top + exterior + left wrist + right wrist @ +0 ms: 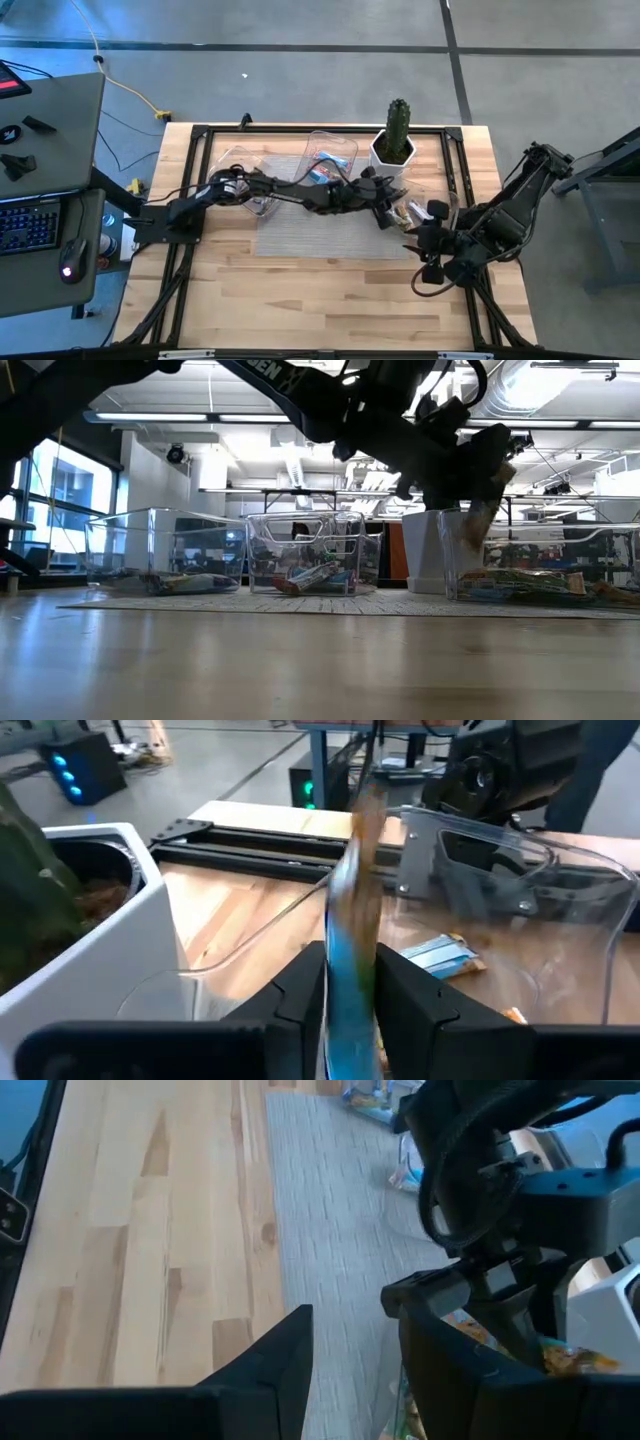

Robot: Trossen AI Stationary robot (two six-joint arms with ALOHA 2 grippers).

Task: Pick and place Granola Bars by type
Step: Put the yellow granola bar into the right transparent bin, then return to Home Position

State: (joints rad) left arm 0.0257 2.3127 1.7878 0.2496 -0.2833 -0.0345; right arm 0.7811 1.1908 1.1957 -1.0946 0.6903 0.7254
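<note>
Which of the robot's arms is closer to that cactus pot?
Left. Its end effector holds a bar beside the cactus pot; the right end effector waits farther off.

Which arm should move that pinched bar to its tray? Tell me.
Left. Its end effector already pinches the blue-wrapped bar above the clear tray. The right end effector is empty, off to the side.

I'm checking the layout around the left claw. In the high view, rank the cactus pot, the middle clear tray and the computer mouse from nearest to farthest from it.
1. Cactus pot, just beyond the left claw.
2. Middle clear tray, farther left along the table's back.
3. Computer mouse, on the side desk, far left.
</note>
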